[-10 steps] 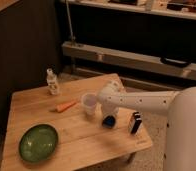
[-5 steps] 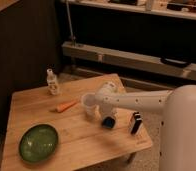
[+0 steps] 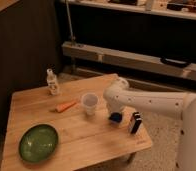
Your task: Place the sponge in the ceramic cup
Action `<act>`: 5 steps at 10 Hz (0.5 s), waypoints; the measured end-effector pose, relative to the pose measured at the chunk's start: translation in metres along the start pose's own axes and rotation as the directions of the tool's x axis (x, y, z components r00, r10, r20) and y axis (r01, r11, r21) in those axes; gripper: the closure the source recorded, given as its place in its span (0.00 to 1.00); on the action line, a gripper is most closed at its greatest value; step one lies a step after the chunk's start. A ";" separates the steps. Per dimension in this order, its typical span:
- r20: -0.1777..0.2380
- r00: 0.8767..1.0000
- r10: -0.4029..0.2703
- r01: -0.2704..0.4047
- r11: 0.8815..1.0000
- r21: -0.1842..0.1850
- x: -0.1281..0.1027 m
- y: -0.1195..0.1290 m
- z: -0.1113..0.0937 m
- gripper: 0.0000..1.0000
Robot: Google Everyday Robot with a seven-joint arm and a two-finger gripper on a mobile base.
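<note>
The ceramic cup (image 3: 89,103), pale and without a handle, stands upright near the middle of the wooden table (image 3: 91,145). The dark-blue sponge (image 3: 115,117) is to its right, a short gap away, at the tip of my gripper (image 3: 114,113). My white arm reaches in from the right and bends down onto the sponge. The gripper looks shut on the sponge, which is held just above the tabletop. The arm's end hides most of the fingers.
An upright black-and-white striped block (image 3: 135,122) stands right of the sponge, near the table's right edge. An orange carrot (image 3: 66,106) lies left of the cup. A small clear bottle (image 3: 52,82) stands at the back left and a green bowl (image 3: 38,142) at the front left.
The arm's end and the sponge have shifted together a little to the right and upward. The cup, block, carrot, bottle and bowl have not moved.
</note>
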 end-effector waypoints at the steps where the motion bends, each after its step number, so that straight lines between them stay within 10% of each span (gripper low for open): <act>1: -0.059 0.997 0.039 -0.036 0.998 0.049 0.018 0.020 -0.019 1.00; 2: -0.118 0.990 0.072 -0.057 0.990 0.126 0.029 0.034 -0.030 1.00; 5: -0.264 0.955 0.135 -0.017 0.914 0.406 0.042 0.044 -0.055 1.00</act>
